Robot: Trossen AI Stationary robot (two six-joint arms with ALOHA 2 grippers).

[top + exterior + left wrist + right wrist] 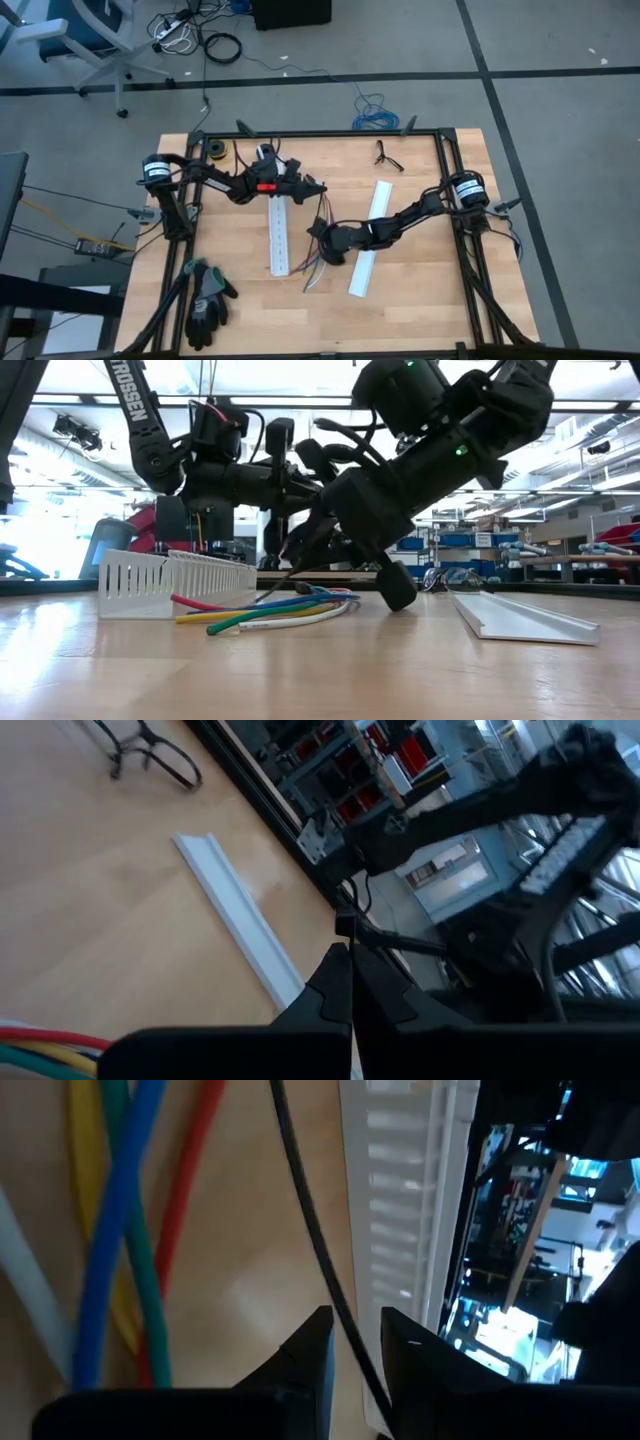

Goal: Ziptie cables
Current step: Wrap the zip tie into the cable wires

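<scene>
Lying nearest on the wooden surface (420, 300), black work gloves (207, 300) are resting at the near left. Left tool (318, 188) is hovering with fingers together beside the white slotted plastic duct (277, 232). Loose mixed-colour cables (265, 610) are lying mid-surface, touching the right tool (318, 233), whose fingers are standing slightly apart around a thin dark strip (315, 1245). A plain white plastic channel (370, 238) is lying rightward.

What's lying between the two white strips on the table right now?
In the high view, between the slotted strip and the plain strip lie the cables, with the right claw over them.
</scene>
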